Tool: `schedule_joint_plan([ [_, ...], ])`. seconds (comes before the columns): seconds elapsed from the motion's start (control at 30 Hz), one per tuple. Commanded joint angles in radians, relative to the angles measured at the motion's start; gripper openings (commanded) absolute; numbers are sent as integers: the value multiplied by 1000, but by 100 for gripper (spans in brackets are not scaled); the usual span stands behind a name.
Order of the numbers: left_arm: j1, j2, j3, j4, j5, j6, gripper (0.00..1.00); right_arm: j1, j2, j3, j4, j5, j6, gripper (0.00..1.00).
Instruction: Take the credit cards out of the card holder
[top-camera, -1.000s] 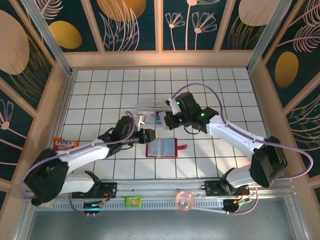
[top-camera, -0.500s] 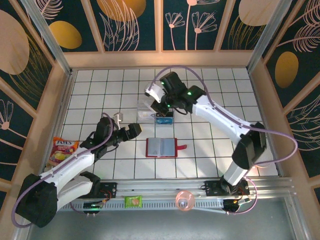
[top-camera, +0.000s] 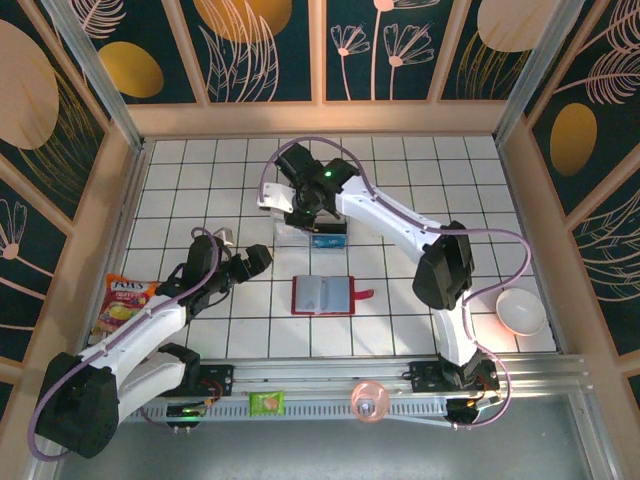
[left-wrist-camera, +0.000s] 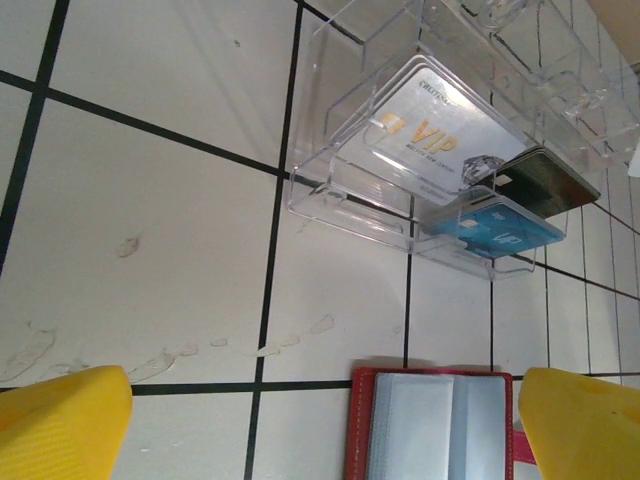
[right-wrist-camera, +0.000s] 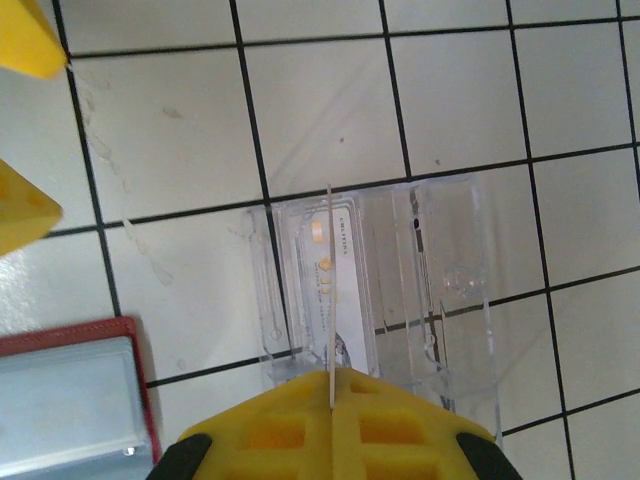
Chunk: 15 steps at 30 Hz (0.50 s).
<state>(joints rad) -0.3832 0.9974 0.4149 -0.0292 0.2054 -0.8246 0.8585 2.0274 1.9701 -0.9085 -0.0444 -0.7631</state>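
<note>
The red card holder (top-camera: 322, 295) lies open on the tiles, its grey-blue sleeves (left-wrist-camera: 432, 425) facing up. Left of it, my left gripper (top-camera: 262, 257) is open, its yellow fingertips (left-wrist-camera: 60, 420) spread wide with only tile and the holder's corner between them (left-wrist-camera: 325, 420). My right gripper (right-wrist-camera: 331, 375) is shut on a thin credit card (right-wrist-camera: 330, 290) seen edge-on. It hangs over the clear plastic box (top-camera: 310, 230). In that box lie a silver VIP card (left-wrist-camera: 430, 140), a blue card (left-wrist-camera: 500, 228) and a dark card (left-wrist-camera: 548, 180).
A snack packet (top-camera: 125, 300) lies by the left wall and a white bowl (top-camera: 520, 310) at the right. A green packet (top-camera: 267, 402) and a pink round thing (top-camera: 370, 400) sit on the front rail. Wooden walls close in the tiled floor.
My left gripper drew back leftward from the card holder and opened wide. My right arm swung left and back, carrying the card over the clear box.
</note>
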Motion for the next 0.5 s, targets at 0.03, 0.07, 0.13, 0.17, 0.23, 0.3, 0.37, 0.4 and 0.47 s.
schedule_joint_plan([
  [0.03, 5, -1, -11, -29, -9, 4, 99, 31, 16, -39, 59, 88, -108, 0],
  [0.07, 6, 3, -11, -29, -9, 5, 99, 38, 15, -57, 75, 92, -119, 0],
  [0.13, 7, 11, -11, -28, -11, 11, 99, 44, 14, -88, 103, 96, -131, 0],
  [0.17, 7, 15, -12, -27, -11, 13, 99, 44, 18, -95, 111, 97, -135, 0],
  [0.23, 8, 20, -15, -22, -10, 14, 99, 42, 24, -98, 121, 93, -142, 0],
  [0.3, 7, 21, -19, -18, -9, 15, 99, 41, 34, -99, 127, 98, -148, 0],
  [0.37, 7, 21, -21, -20, -9, 16, 99, 38, 45, -98, 130, 98, -152, 0],
  [0.4, 7, 21, -20, -22, -11, 18, 99, 37, 49, -96, 130, 97, -153, 0],
  [0.47, 8, 21, -19, -27, -15, 21, 99, 33, 59, -93, 128, 88, -156, 0],
])
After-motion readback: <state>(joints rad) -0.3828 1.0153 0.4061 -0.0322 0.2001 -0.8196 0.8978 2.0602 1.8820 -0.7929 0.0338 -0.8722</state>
